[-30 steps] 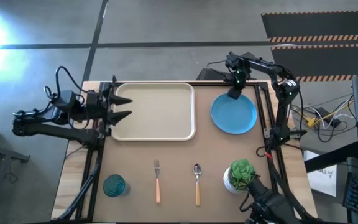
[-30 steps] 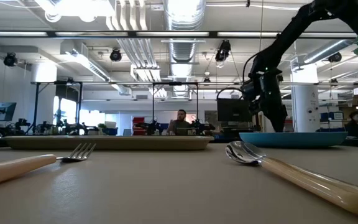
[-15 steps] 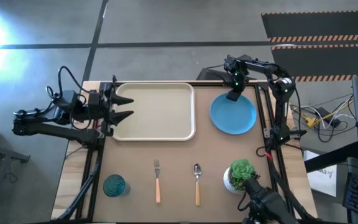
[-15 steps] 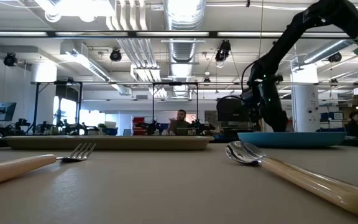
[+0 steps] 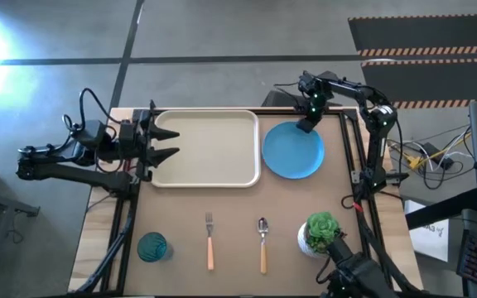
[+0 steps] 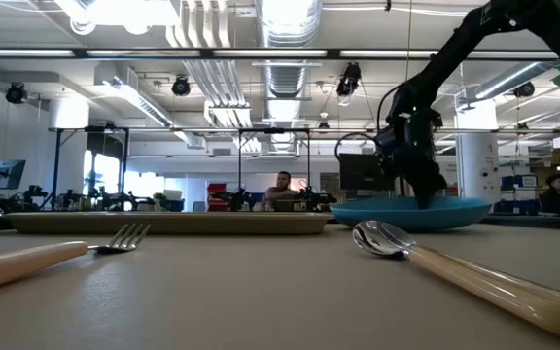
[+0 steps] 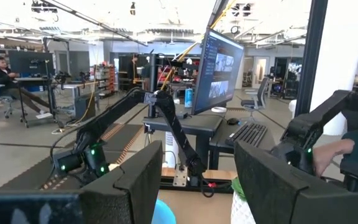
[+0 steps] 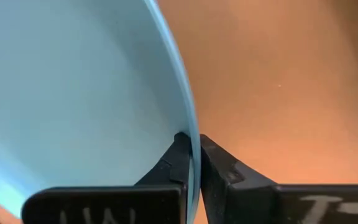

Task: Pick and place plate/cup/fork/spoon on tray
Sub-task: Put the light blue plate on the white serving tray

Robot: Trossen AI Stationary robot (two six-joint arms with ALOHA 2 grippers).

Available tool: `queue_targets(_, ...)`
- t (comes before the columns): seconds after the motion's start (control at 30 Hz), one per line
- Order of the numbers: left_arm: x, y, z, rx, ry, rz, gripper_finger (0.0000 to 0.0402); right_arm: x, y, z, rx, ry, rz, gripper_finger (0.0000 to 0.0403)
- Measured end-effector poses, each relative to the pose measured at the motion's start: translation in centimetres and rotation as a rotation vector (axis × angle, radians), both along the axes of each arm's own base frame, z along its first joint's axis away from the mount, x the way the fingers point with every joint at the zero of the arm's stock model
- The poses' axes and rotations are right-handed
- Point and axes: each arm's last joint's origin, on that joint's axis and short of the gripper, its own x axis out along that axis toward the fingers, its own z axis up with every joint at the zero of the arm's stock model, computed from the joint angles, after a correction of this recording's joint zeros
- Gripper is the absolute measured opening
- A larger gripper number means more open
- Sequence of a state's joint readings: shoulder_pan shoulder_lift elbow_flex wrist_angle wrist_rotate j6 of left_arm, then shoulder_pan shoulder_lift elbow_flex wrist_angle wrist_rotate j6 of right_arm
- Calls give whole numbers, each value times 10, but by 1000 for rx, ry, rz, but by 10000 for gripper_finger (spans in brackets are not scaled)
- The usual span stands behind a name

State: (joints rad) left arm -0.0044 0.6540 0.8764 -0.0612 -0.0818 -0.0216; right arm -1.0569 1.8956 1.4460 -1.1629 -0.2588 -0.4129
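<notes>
Much of the light wooden surface (image 5: 222,211) runs past the low view's edges, an open workshop room behind. The large cream-beige rectangular tray (image 5: 207,149) lies beside the released left gripper (image 5: 169,142). The round sky-blue plate (image 5: 293,151), pinched at its far rim by the clenched right gripper (image 5: 306,122), has slid toward the tray, now just beside it.

Open-plan robotics lab: ceiling ducts (image 6: 285,24), monitors (image 7: 219,68), workbenches w/ arms.
</notes>
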Motion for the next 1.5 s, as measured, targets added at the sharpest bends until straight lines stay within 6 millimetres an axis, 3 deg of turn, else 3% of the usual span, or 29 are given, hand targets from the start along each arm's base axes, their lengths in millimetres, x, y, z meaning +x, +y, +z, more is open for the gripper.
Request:
queue_targets(0.33,-1,0,0,0,-2,0,185,-10,20,71,-182,-98,-44,7)
queue_targets(0.5,-1,0,0,0,-2,0,185,-14,33,110,-268,-258,-105,7)
queue_targets(0.63,-1,0,0,1,-2,0,185,-9,42,133,-334,-406,-132,7)
queue_targets(0.73,-1,0,0,1,-2,1,185,3,46,139,-324,-493,-136,7)
queue_targets(0.87,0,0,0,1,-1,0,185,34,52,135,-314,-576,-101,7)
queue_targets(1.17,-5,0,2,1,-15,0,185,123,62,102,-206,-676,-6,8)
queue_targets(1.5,-19,0,1,1,-6,0,185,226,62,105,-187,-773,119,8)
